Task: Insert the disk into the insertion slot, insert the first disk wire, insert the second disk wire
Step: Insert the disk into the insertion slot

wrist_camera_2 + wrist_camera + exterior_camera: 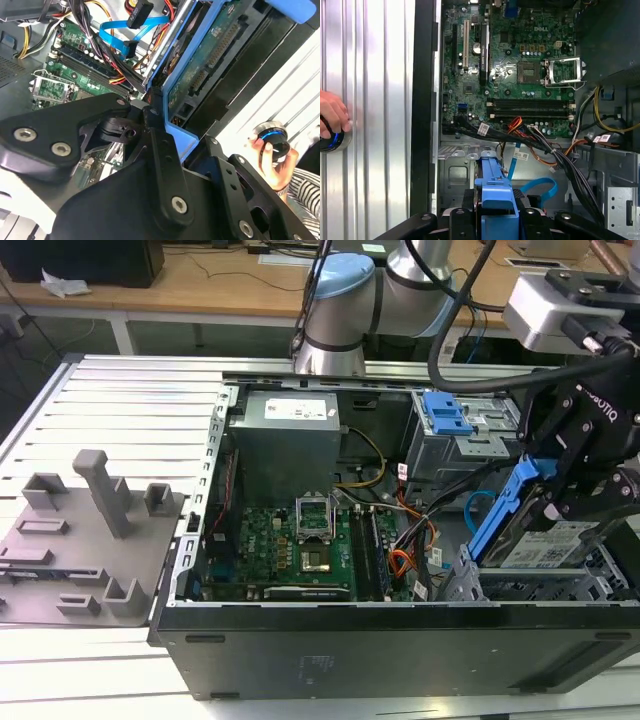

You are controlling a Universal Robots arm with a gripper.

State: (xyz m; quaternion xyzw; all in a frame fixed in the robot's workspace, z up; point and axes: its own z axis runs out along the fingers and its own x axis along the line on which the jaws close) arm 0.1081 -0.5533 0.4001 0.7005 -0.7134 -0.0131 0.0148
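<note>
Computer case (pixel 400 650), motherboard (pixel 290 540) inside, power supply (pixel 285 445) behind it, disk (pixel 548 545) tilted over insertion slot (pixel 465 585) at the exterior view's right, fixture plate (pixel 80 550) outside, the exterior view's left.

The arm (pixel 335 340) has silver tubes and round grey joints, a thick black cable (pixel 437 350), and a black gripper (pixel 552 502) with silver screws (pixel 179 204).

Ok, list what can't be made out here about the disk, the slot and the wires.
Slot: in the exterior view the disk and the hand cover its opening, so how far in the disk sits is hidden.
Blue cable: in the first wrist view its ends run behind the disk's blue frame and the hand.
Red wire: in the first wrist view it dips under the black cable bundle; its plug is hidden.
</note>
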